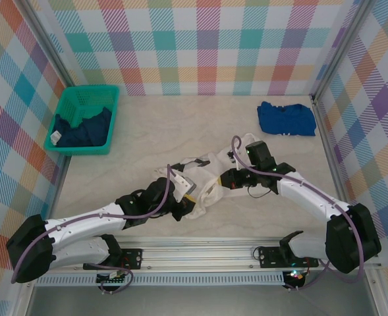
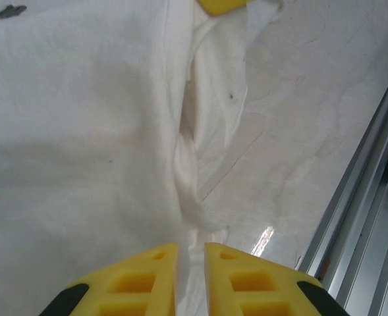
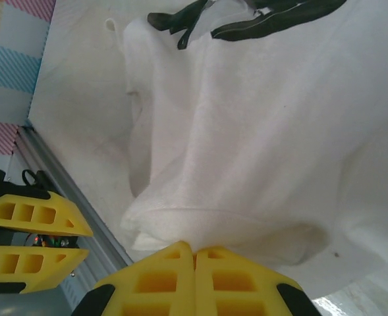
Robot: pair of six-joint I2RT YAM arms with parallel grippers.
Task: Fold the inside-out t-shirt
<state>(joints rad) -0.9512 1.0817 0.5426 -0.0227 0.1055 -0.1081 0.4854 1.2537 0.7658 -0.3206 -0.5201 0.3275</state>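
1. One inside-out t-shirt (image 1: 203, 179) lies bunched in a crumpled heap on the table (image 1: 180, 125), near its front edge and about midway across. It sits under the two arms' working ends.
2. There are two grippers, and both are at the shirt, near the middle of its front part.
3. The left gripper (image 2: 192, 249) has its jaws narrow, only a slim gap apart. A twisted ridge of the white cloth runs down into that gap but is not pinched there.
4. The right gripper (image 3: 194, 249) has its jaws pressed fully together. A rolled edge of the shirt meets the tips, but I cannot tell whether any cloth is caught between them.
5. One green basket (image 1: 91, 89) stands at the far left of the table, well apart from the shirt. It holds one dark navy garment (image 1: 82, 130).
6. One bright blue folded shirt (image 1: 286, 118) lies at the far right, also well apart.
7. One metal rail (image 1: 213, 253) runs along the near edge, just beside the white shirt.
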